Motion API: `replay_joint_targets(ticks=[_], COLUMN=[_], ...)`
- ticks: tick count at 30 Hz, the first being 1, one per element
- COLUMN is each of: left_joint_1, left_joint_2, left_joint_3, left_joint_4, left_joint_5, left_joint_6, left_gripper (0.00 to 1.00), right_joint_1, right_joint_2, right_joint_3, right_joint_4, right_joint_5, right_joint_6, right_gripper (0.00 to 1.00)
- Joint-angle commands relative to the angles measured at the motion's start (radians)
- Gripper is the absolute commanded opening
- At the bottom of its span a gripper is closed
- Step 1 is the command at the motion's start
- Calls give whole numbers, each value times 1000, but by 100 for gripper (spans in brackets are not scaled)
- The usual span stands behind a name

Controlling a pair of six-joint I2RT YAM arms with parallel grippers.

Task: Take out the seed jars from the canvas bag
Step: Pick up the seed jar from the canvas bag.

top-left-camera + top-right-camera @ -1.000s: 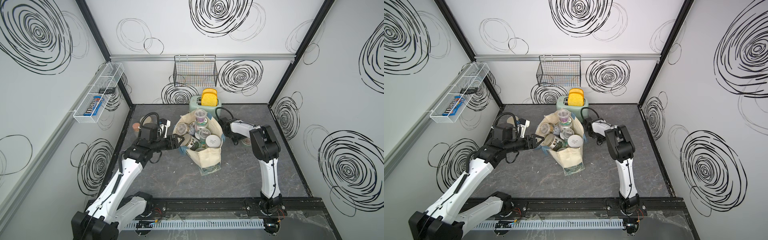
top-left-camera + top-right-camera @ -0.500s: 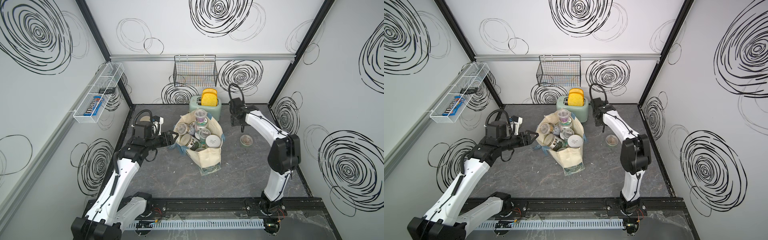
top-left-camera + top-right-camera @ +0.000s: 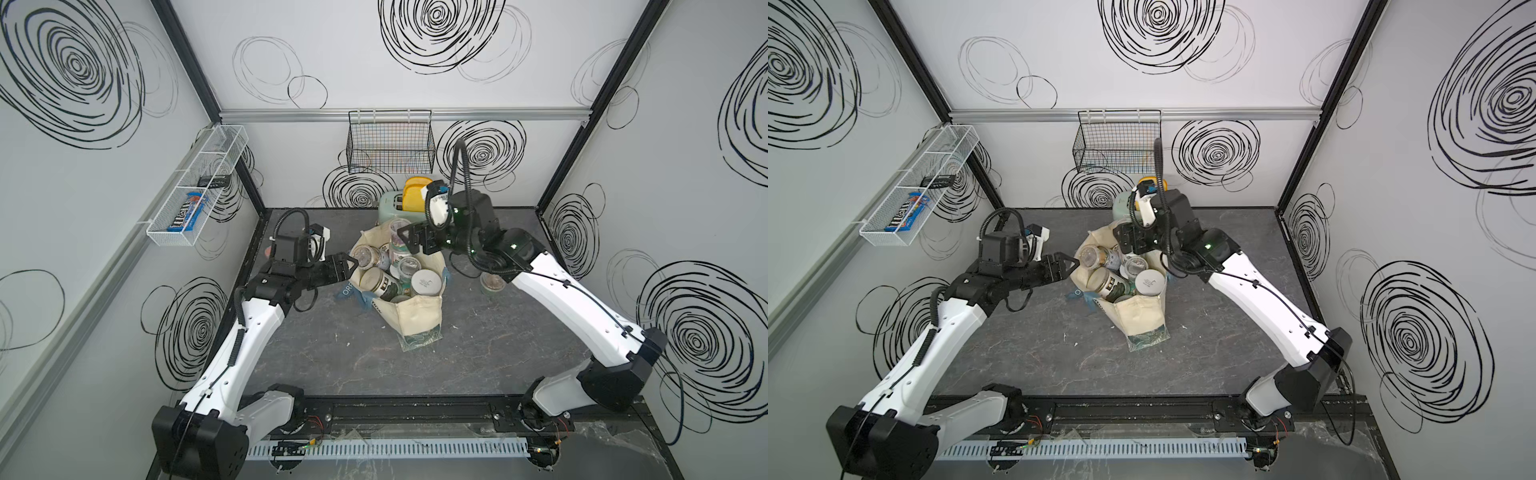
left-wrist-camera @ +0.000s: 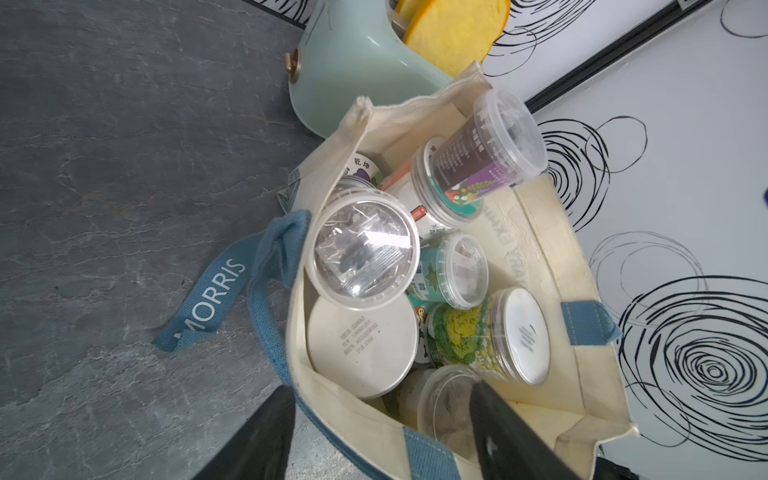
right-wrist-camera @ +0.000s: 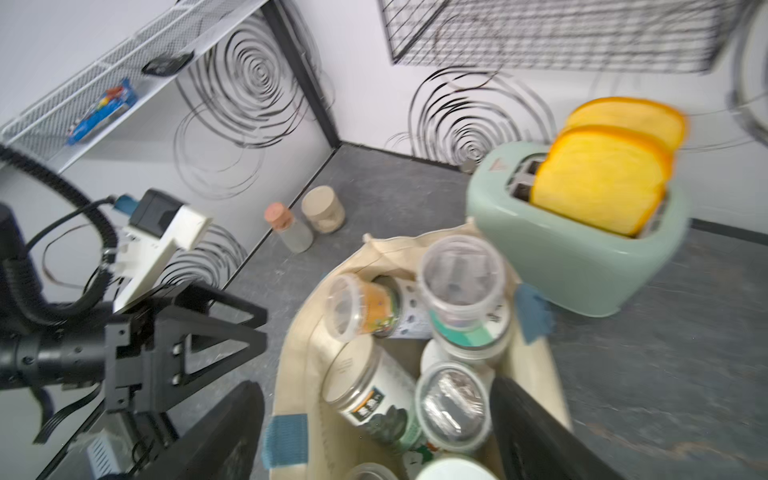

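Bright, even, diffuse light fills the cell, seemingly from overhead, and the white walls (image 3: 353,62) carry no hot spots. On the dark table (image 3: 498,353) only soft, faint shadows lie beside the canvas bag (image 3: 419,320). Both top views are sharp, and the frame posts (image 3: 187,62) look straight. The left wrist view is crisp at mid-range, with white glare on the clear lid of one seed jar (image 4: 361,249). There the left gripper (image 4: 380,386) is a dark, soft-edged shape. The right wrist view is smeared throughout: toaster (image 5: 573,257), wire basket (image 5: 561,37) and right gripper (image 5: 374,382) all lack sharp edges.
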Motion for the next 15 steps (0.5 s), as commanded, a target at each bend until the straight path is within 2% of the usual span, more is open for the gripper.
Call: replay_joint_targets(ticks=[1, 5, 8, 15], left_joint_1=[-4, -7, -11, -17], left_joint_2=[25, 60, 69, 76], left_joint_3=[28, 45, 47, 46], left_joint_4=[15, 28, 36, 46], left_joint_5=[-14, -4, -3, -3], left_joint_6=[19, 19, 19, 19], left_gripper=[72, 72, 72, 72], right_joint_1=[-7, -34, -33, -32], right_joint_2=[61, 131, 165, 252], right_joint_3=[-2, 25, 50, 97], right_joint_4=[13, -18, -50, -70], right_joint_5=[-15, -6, 54, 156], right_joint_6=[29, 39, 36, 9], right_gripper=[89, 86, 86, 91])
